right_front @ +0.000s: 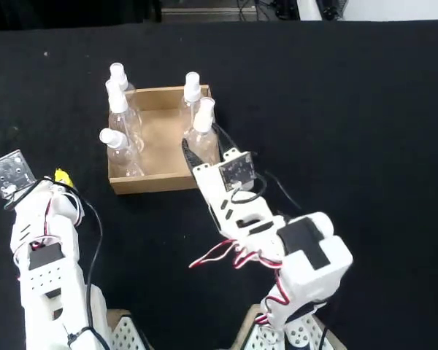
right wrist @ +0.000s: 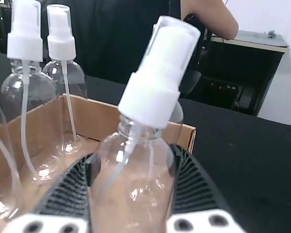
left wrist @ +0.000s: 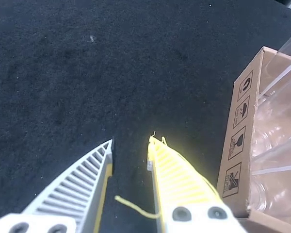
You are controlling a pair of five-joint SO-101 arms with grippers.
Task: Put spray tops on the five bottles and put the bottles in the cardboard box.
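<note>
1. Black cloth surface [right_front: 350, 109], two white arms at its near edge, a packing job apparently in its last stage.
2. Right claw [right wrist: 133, 162]: clamped around the clear body of the fifth bottle [right_front: 201, 135], white spray top [right wrist: 157, 73] fitted and leaning to one side.
3. Held at the cardboard box [right_front: 150, 182], just inside its right wall by the look of the high view. Impossible to tell whether its base is on the box floor or above it.
4. Four other bottles [right_front: 120, 109] upright in the box, all capped: three along the left wall, one in the far right corner.
5. Left claw [left wrist: 131, 141]: slightly parted, holding nothing, over bare cloth near the box's outer left wall.
6. Step in hand, at a guess: setting down the final bottle. Next move: straighten it, lower until seated, then open wide and back out without nudging the neighbour behind or the box wall.
</note>
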